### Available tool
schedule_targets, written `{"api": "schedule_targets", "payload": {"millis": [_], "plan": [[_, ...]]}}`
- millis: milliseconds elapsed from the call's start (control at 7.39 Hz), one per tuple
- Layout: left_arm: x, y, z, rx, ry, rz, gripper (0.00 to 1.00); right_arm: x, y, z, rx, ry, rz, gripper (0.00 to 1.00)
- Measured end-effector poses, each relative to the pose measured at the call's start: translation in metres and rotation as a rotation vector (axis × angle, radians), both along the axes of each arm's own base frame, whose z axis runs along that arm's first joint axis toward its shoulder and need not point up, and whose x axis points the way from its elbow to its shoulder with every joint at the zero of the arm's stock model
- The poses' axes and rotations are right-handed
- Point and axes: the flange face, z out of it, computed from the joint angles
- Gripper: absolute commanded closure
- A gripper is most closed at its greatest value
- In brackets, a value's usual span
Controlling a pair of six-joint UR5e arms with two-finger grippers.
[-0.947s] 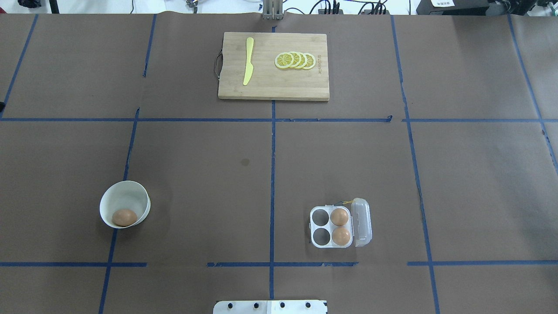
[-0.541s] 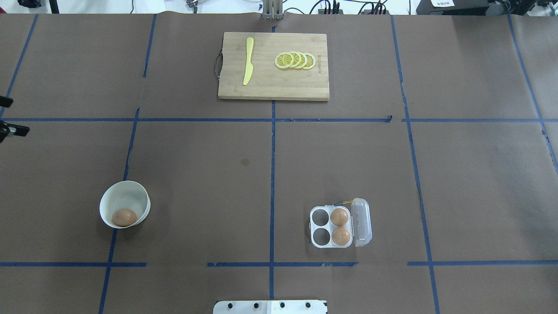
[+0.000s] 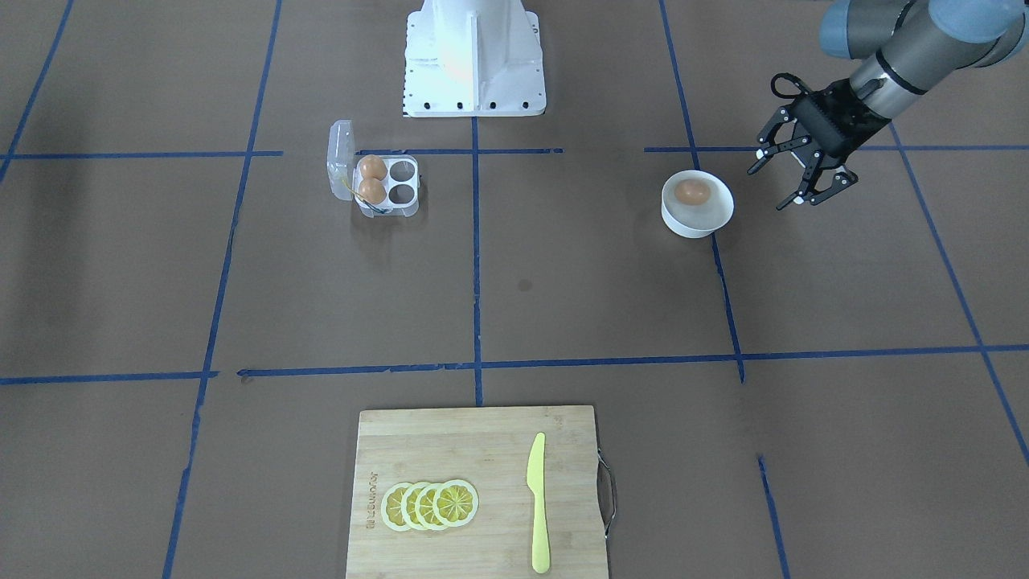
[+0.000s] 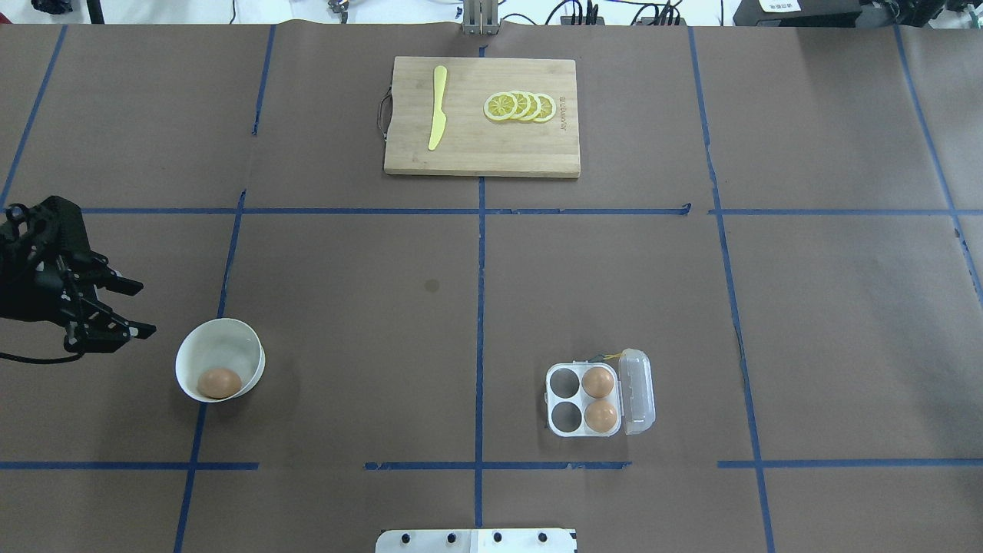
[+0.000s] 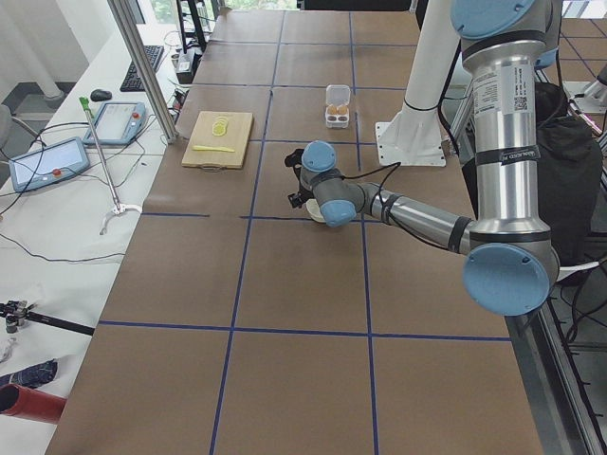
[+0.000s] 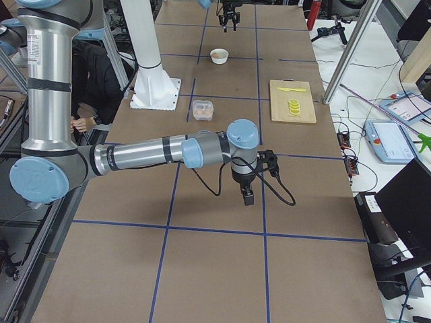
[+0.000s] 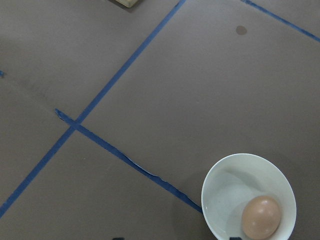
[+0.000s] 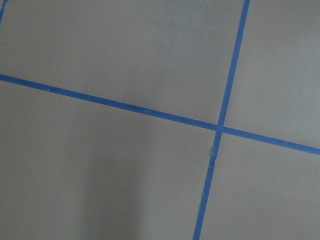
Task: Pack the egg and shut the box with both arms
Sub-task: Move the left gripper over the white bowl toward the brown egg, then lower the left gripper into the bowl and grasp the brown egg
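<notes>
Brown and smooth, the egg (image 4: 219, 382) lies in the white bowl (image 4: 230, 342), low against the side nearest the robot. The bowl sits on the robot's left part of the table (image 4: 345, 346), well apart from the box (image 4: 549, 399). The box is open, its clear lid (image 4: 637, 392) flipped out to one side; two other eggs (image 4: 597, 382) fill the cells next to the lid; the two empty cells (image 4: 564, 381) are on the side away from it.

The left gripper (image 4: 146, 309) hangs near the bowl, out past its left side; its black fingers are spread wide and hold nothing. The right gripper (image 6: 246, 194) is far off over bare table and shows only from the side, so one cannot tell if it is wide or narrow.

The egg is likely light; its shell is hard but thin, so a big squeeze could crack it. It is round and smooth, so it may slip or roll. The best hold looks to be a soft one from above, a finger on each side of its fat middle. The bowl wall is close on one side, so a finger there has little room.
</notes>
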Motion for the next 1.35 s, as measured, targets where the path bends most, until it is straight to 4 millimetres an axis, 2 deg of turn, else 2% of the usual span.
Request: {"api": "schedule_targets", "payload": {"millis": [271,541,812,1353], "plan": [[0.036,0.011,0.002,-0.007,-0.003,0.013,0.31,0.000,0.000,0.000,-0.002,-0.006,-0.001,0.00],[0.066,0.009,0.015,-0.002,0.005,0.001,0.32,-0.001,0.000,0.001,-0.004,-0.008,-0.002,0.00],[0.079,0.009,0.017,0.007,0.013,0.008,0.34,-0.001,0.000,0.002,-0.005,-0.009,-0.002,0.00],[0.093,0.024,0.016,0.019,0.020,0.053,0.34,-0.001,0.001,0.003,-0.009,-0.008,-0.002,0.00]]}}
